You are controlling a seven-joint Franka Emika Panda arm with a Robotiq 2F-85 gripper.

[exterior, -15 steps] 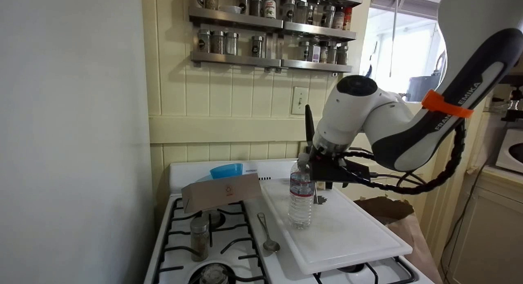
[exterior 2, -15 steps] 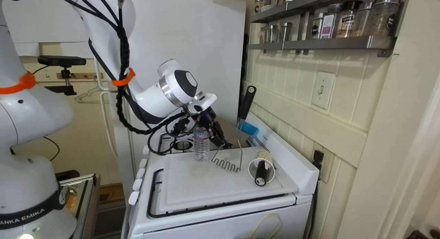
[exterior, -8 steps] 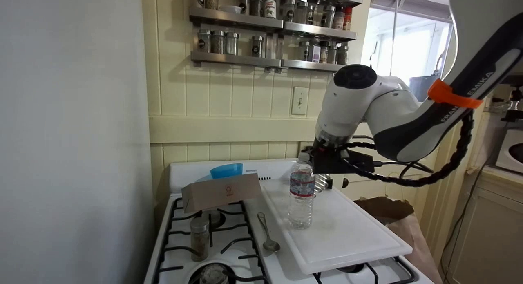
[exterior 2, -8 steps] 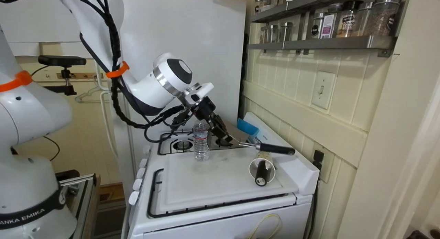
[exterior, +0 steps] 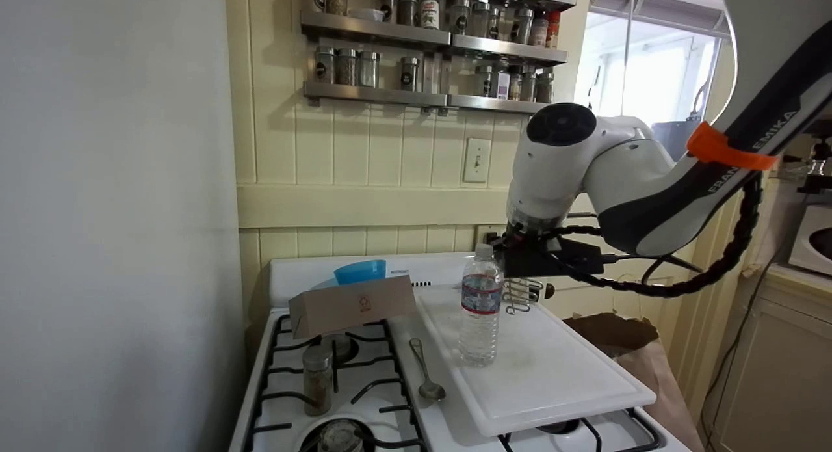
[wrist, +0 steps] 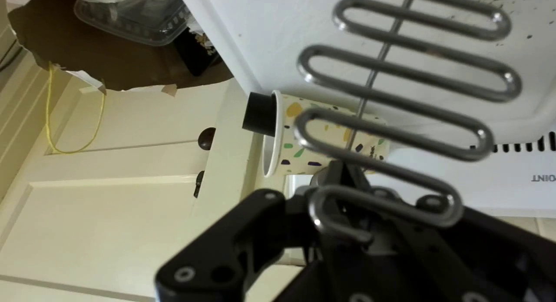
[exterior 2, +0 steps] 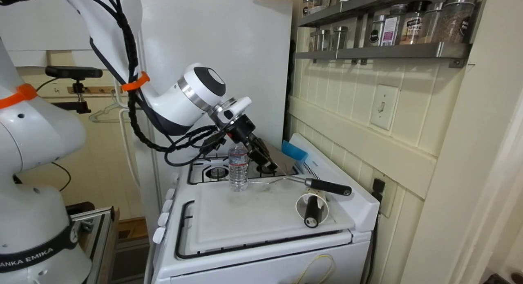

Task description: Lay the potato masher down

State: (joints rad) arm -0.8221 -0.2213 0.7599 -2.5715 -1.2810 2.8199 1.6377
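Note:
The potato masher has a black handle (exterior 2: 329,186) and a zigzag wire head (wrist: 408,97). In an exterior view the handle points toward the backsplash, nearly level and dipping slightly, just above the patterned cup (exterior 2: 318,193); I cannot tell whether they touch. The masher head (exterior: 520,294) also shows in an exterior view, partly behind the water bottle. My gripper (exterior 2: 269,167) is shut on a thin wire of the masher, above the white cutting board (exterior 2: 229,222). In the wrist view the fingertips (wrist: 343,167) are together, partly hidden by the zigzag head.
A water bottle (exterior: 480,322) stands on the board close to the gripper. The cup lies on its side with a black handle (exterior 2: 313,212) sticking out. A cardboard piece (exterior: 354,307), spoon (exterior: 426,374) and spice jar (exterior: 317,380) are on the stove. A paper bag (exterior: 650,361) stands beside it.
The masher has swung from upright, head down, to nearly level with its handle toward the backsplash. The arm has drawn back slightly. The cup with the black handle has shifted a little.

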